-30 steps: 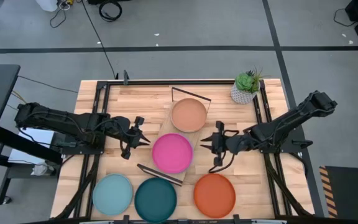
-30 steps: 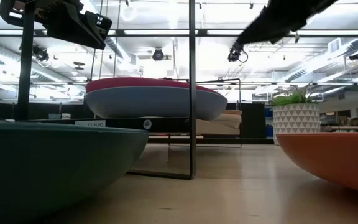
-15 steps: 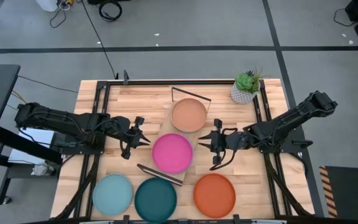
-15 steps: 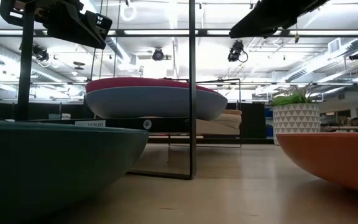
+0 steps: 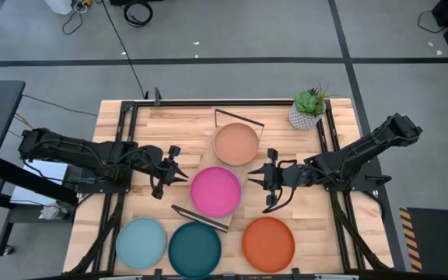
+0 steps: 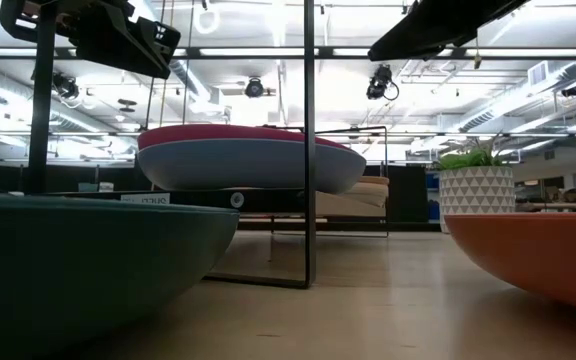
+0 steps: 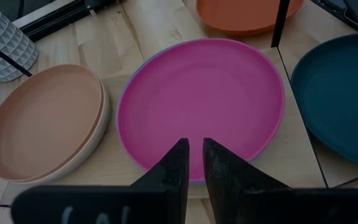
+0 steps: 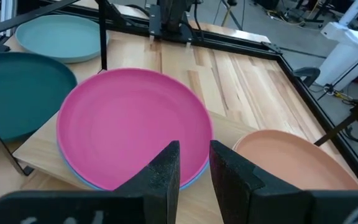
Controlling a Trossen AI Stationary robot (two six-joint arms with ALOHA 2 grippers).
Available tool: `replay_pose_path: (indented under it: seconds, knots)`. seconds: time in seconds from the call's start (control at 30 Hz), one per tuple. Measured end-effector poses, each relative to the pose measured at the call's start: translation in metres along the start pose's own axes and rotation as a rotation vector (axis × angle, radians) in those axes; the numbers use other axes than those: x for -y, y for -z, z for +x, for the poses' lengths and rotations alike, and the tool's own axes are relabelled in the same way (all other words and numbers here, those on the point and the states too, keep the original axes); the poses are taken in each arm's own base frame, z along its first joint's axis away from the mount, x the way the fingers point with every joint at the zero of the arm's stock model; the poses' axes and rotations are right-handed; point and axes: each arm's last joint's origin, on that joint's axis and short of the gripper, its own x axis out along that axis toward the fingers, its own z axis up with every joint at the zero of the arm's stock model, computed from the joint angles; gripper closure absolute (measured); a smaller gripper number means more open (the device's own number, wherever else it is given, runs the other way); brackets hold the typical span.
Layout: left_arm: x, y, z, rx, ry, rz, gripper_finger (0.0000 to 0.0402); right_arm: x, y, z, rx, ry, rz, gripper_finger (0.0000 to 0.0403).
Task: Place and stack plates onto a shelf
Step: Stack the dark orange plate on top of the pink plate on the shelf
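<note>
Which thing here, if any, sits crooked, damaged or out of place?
The shelf sits askew, angled across the tabletop's straight slats. In the left wrist view the magenta plate lies slightly off-centre on a blue plate, whose rim shows along one side only. Nothing looks spilled or damaged.

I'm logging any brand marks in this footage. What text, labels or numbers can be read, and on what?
"mus": pale partial letters on the dark strip under the magenta plate, low view; the rest is cut off.
Round sticker beside it: too small to read.
Nothing else legible.
</note>
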Motion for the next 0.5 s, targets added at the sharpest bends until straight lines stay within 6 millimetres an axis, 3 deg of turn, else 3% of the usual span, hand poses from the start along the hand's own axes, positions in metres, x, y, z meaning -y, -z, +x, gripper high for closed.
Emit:
replay_pose_path:
  seconds: [0.27,0.5]
  knots:
    - [0.0,0.0,0.0,0.0,0.0,0.0,0.0349,-0.005,0.001,0.0,-0.017,-0.159,0.056,0.031]
    - [0.0,0.0,0.0,0.002,-0.001,0.0,0.0349,-0.019,0.016,0.002,-0.149,-0.224,0.126,0.031]
